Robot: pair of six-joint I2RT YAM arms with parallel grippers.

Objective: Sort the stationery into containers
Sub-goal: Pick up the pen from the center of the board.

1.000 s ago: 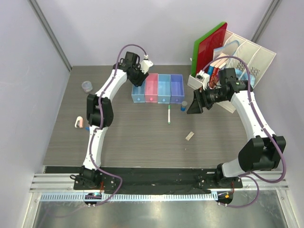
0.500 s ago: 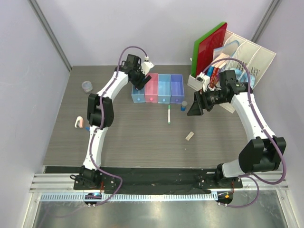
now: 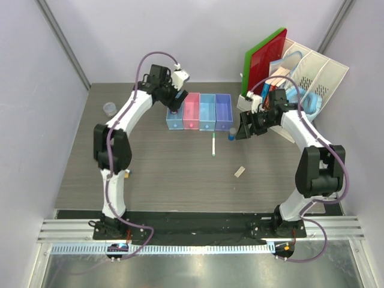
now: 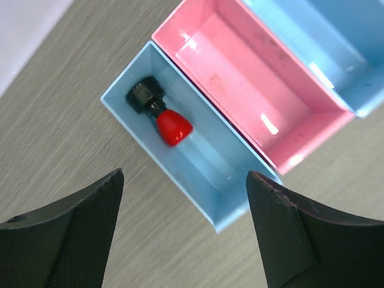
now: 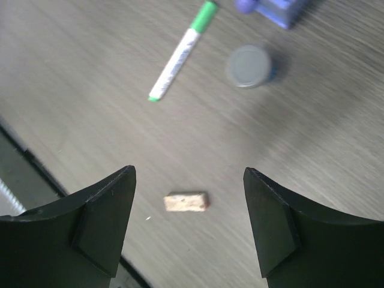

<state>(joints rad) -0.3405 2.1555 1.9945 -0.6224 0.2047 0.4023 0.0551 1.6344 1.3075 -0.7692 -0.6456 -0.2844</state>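
1. Your right wrist view cuts the lavender tray at the top edge; only a blurred corner shows
2. The small blue cylinder beside it is blurred too (just a grey top)
3. Your left wrist view crops the light blue tray at the top and right
4. From above, the clear cup is too small to read

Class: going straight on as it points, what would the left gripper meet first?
The left gripper would probably meet the blue tray, beside the red-and-black cylinder in it; depth is unclear.
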